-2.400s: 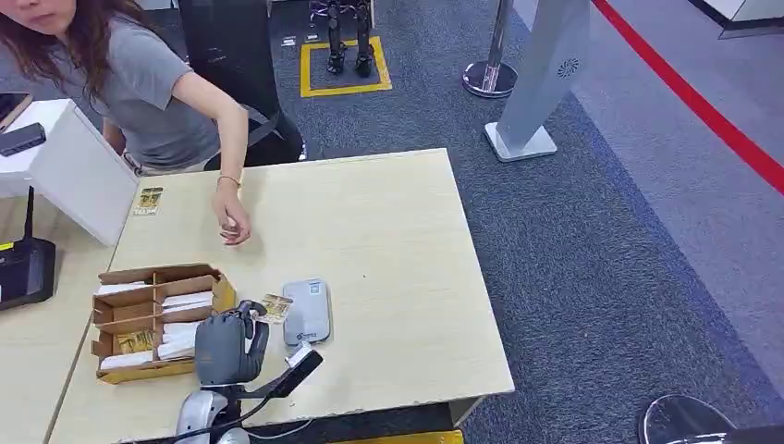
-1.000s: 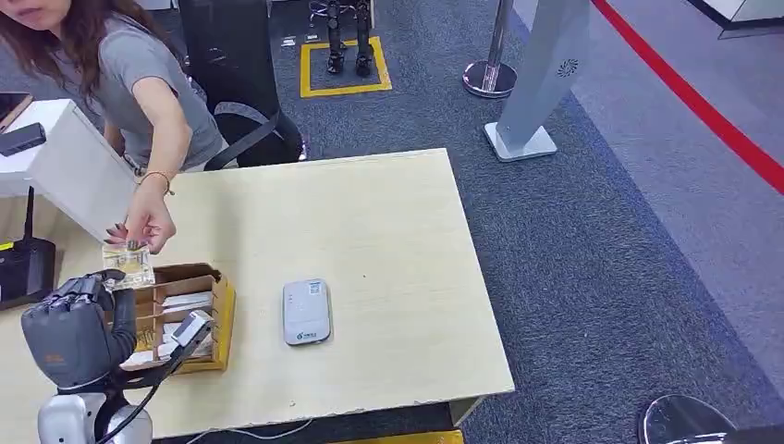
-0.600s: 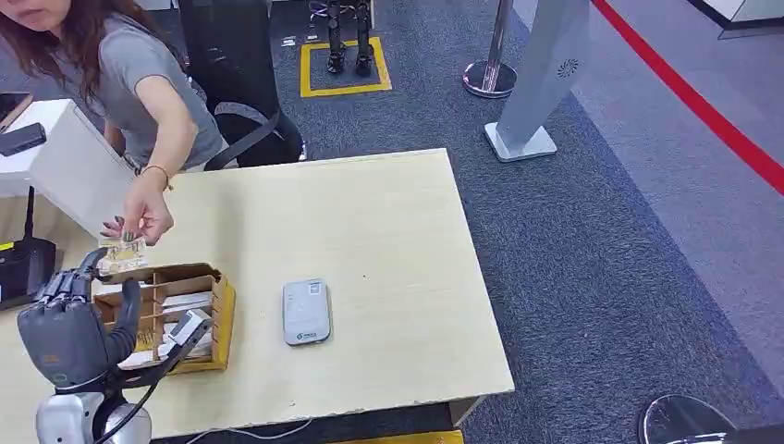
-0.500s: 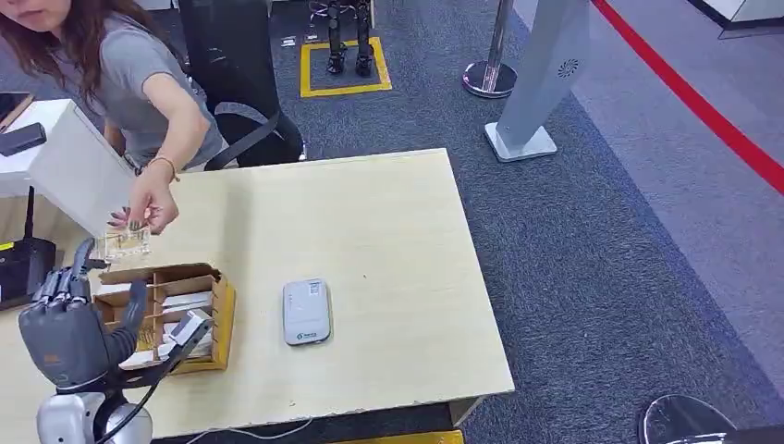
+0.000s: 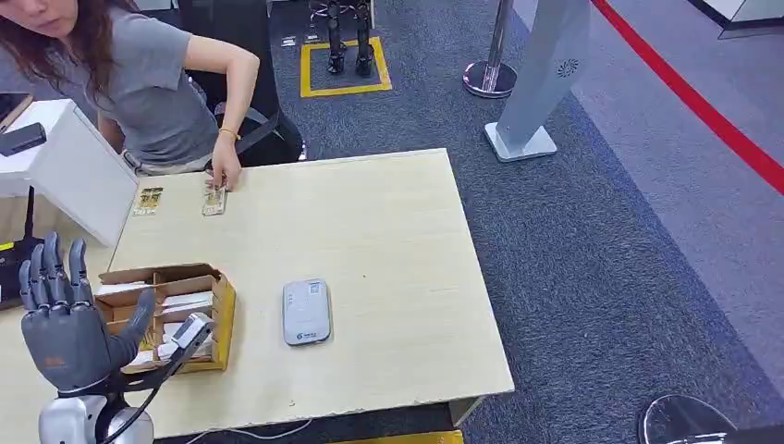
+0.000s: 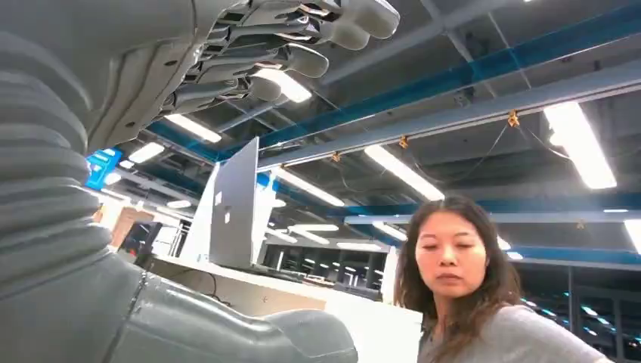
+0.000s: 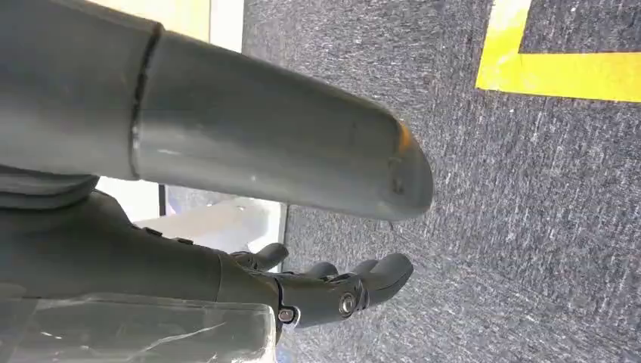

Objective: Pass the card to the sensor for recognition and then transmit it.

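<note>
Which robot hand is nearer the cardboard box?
Left. The left hand is raised, fingers spread, right beside the cardboard box; the right hand hangs over the carpet.

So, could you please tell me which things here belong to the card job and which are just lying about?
Job: card under the person's hand, sensor, card box, left robot hand.
Lying about: second card, black router, stanchion base.

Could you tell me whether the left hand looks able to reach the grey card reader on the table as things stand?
Probably yes: the left hand is raised, open and holds nothing, and the bare table lies around the card reader. The cardboard box stands between them, so it would pass over that.
</note>
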Robot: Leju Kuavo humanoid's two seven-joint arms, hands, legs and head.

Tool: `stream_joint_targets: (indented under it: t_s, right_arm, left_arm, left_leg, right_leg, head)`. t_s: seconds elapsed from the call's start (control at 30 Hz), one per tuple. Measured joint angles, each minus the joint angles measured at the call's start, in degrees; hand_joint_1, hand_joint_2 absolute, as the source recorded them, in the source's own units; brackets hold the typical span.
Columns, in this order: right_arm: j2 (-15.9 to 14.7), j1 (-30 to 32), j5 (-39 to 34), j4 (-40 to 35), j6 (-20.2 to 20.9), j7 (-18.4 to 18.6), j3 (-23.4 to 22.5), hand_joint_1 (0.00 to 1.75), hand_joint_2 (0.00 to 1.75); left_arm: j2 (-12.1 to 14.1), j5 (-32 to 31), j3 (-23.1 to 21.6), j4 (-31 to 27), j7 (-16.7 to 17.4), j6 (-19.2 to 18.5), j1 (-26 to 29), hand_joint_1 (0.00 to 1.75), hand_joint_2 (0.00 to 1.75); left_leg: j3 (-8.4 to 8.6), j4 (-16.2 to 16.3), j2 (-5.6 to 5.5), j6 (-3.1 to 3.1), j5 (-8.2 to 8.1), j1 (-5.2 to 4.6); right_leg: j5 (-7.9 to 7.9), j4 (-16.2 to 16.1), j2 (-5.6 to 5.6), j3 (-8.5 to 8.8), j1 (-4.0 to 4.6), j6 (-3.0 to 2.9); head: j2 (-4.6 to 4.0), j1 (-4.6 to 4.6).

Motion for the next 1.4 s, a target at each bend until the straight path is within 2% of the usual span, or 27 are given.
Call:
stream_joint_targets:
  t_s: [0.17,0.43,0.6,0.73,0.83,0.9,0.97,1.1,1.27,1.4]
  right_arm:
    - [0.00,0.00,-0.24,0.00,-0.04,0.11,0.00,0.00,0.00]
    - [0.31,0.11,-0.94,0.00,-0.37,0.63,-0.26,0.00,0.00]
    - [0.55,0.32,-0.98,0.00,-0.63,1.05,-0.72,0.00,0.00]
    - [0.66,0.32,-1.07,-0.02,-0.87,0.83,-1.18,0.00,0.00]
    - [0.70,0.43,-1.33,0.00,-0.92,1.01,-1.64,0.00,0.00]
    - [0.79,0.50,-1.44,0.00,-0.90,1.44,-1.79,0.00,0.00]
    - [0.85,0.73,-1.57,-0.02,-0.90,1.51,-2.12,0.00,0.00]
    - [0.94,0.77,-1.66,-0.02,-0.92,1.51,-2.62,0.00,0.00]
    - [1.18,0.79,-1.66,0.00,-0.94,1.51,-2.99,0.00,0.00]
    - [1.25,0.78,-1.73,-0.02,-1.20,1.49,-3.08,0.00,0.00]
  left_arm:
    - [-0.11,-0.61,-0.04,-0.02,0.70,0.00,0.37,0.00,1.75]
    - [-0.09,-5.27,-3.89,-1.53,7.11,0.00,5.98,0.00,1.75]
    - [1.99,-7.04,-10.17,-1.07,16.00,0.00,9.09,0.00,1.75]
    - [3.41,-8.75,-14.02,0.50,20.05,0.00,10.22,0.00,1.75]
    - [6.00,-12.35,-17.50,0.59,27.96,0.00,12.43,0.00,1.75]
    - [8.28,-12.85,-18.40,-0.65,30.38,0.00,14.24,0.00,1.75]
    - [10.16,-13.05,-18.16,-2.93,30.29,0.00,16.17,0.00,1.75]
    - [11.67,-13.20,-16.24,-5.88,28.24,0.00,18.60,0.00,1.75]
    - [12.48,-13.20,-15.34,-7.87,27.93,0.00,19.98,0.00,1.75]
    - [12.28,-13.20,-13.75,-9.05,25.37,0.00,20.54,0.00,1.75]
  left_leg:
    - [0.01,0.00,0.01,0.00,0.00,0.00]
    - [0.00,0.00,0.02,0.01,-0.01,-0.01]
    - [0.00,0.00,0.00,0.01,-0.01,0.00]
    - [0.00,-0.01,0.02,0.00,-0.01,0.00]
    - [0.00,-0.02,0.03,0.00,-0.01,0.00]
    - [0.00,-0.02,0.04,0.00,-0.01,0.03]
    - [0.00,-0.03,0.02,0.00,-0.02,0.03]
    - [-0.01,-0.05,0.00,0.00,-0.02,0.03]
    - [0.00,-0.05,0.00,0.00,-0.01,0.01]
    - [0.03,-0.04,0.00,0.00,-0.01,0.01]
  right_leg:
    - [0.00,0.00,0.01,0.01,0.00,0.00]
    - [-0.01,-0.01,0.02,-0.02,-0.01,0.01]
    - [-0.01,-0.02,0.00,-0.02,-0.01,0.01]
    - [-0.01,-0.01,0.01,-0.01,0.00,0.01]
    - [-0.01,-0.01,0.02,0.00,0.00,0.01]
    - [-0.01,-0.01,0.04,-0.02,0.00,0.00]
    - [-0.05,-0.01,0.02,-0.02,0.00,-0.02]
    - [-0.09,-0.01,-0.02,-0.01,0.02,-0.01]
    - [-0.08,-0.01,-0.02,0.02,0.01,-0.01]
    - [-0.07,-0.01,-0.02,0.06,0.01,-0.01]
  head:
    - [0.00,0.00]
    - [0.00,0.00]
    - [0.00,0.00]
    - [0.00,0.00]
    - [0.00,0.00]
    - [0.00,0.00]
    - [0.00,-0.02]
    - [0.00,-0.02]
    - [0.00,0.00]
    - [-0.02,0.00]
